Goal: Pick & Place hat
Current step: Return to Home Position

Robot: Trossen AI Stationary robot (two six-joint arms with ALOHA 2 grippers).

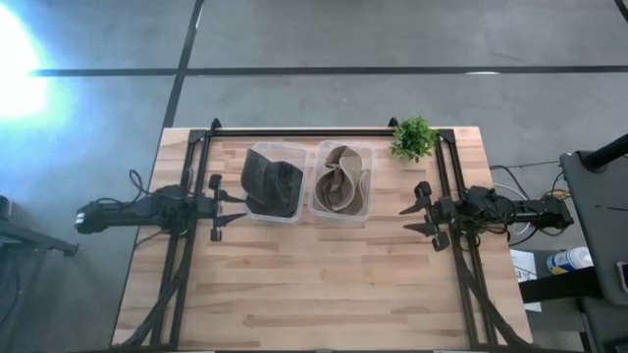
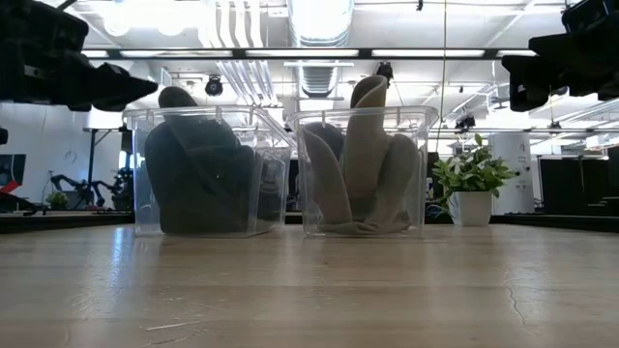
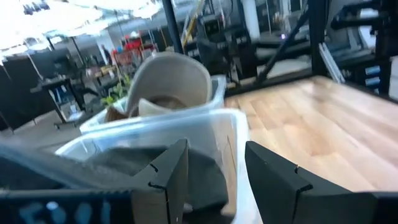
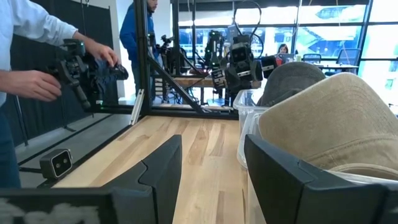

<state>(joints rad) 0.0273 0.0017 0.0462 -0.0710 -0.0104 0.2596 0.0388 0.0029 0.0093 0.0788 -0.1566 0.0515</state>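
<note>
High view: caps (image 1: pixel 273 182) beside left jaws

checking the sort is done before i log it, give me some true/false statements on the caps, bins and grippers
1. The black caps are in the left bin. True.
2. The tan caps lie loose on the table. False: they are in the right bin.
3. The left gripper holds a cap. False: it is open and empty, beside the left bin.
4. The right gripper is open and empty. True.
5. The potted plant stands on the right arm's side. True.
</note>
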